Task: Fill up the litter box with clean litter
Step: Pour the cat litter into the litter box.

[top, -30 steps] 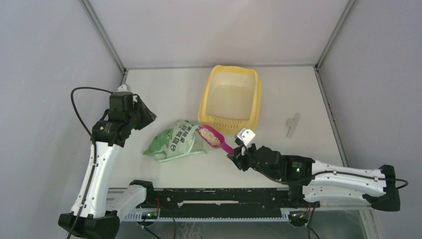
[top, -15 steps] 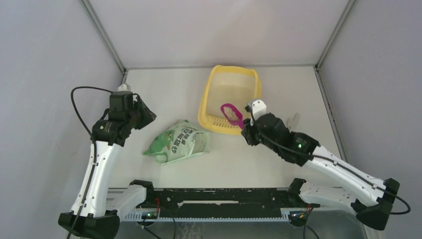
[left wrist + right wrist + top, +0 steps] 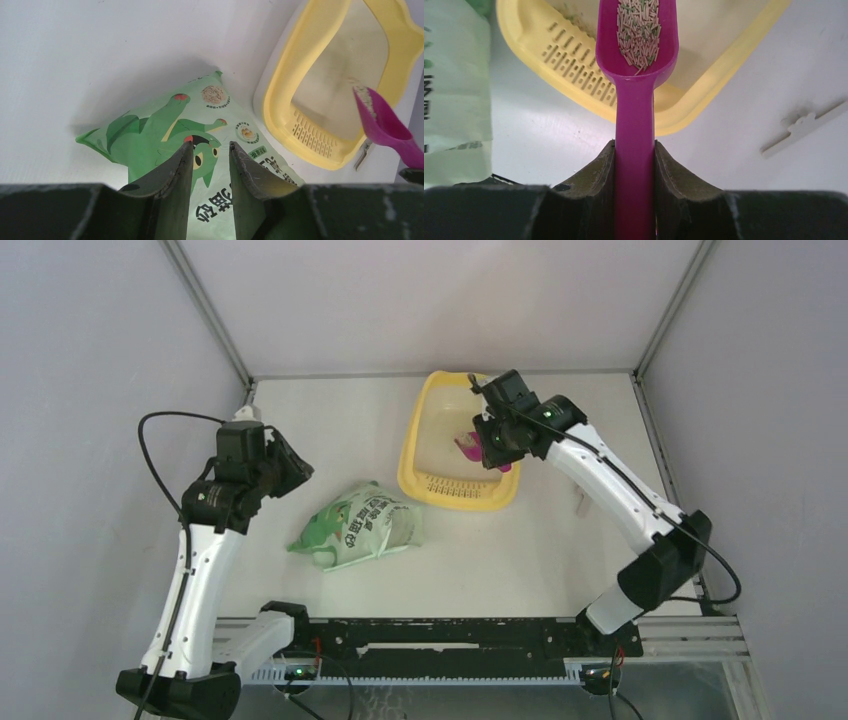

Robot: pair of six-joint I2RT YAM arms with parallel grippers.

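Note:
The yellow litter box (image 3: 411,452) stands at the back centre of the table, its slotted grille ledge (image 3: 455,483) at the near end. My right gripper (image 3: 492,443) hangs over the box, shut on the handle of a magenta scoop (image 3: 636,75). The scoop's bowl holds clean litter (image 3: 639,30), beige granules, above the box (image 3: 689,107). In the left wrist view the scoop (image 3: 387,127) tilts over the box (image 3: 280,95), whose floor looks pale tan. My left gripper (image 3: 210,146) is open with nothing between its fingers, above the light green bag (image 3: 165,125).
The green litter bag (image 3: 355,525) lies flat left of the box's near end. A small grey clip-like piece (image 3: 804,125) lies on the table right of the box. Grey walls close in the table on three sides.
My right arm has carried the loaded scoop from beside the bag up and back, over the grille end and above the litter box. The left arm has not moved.

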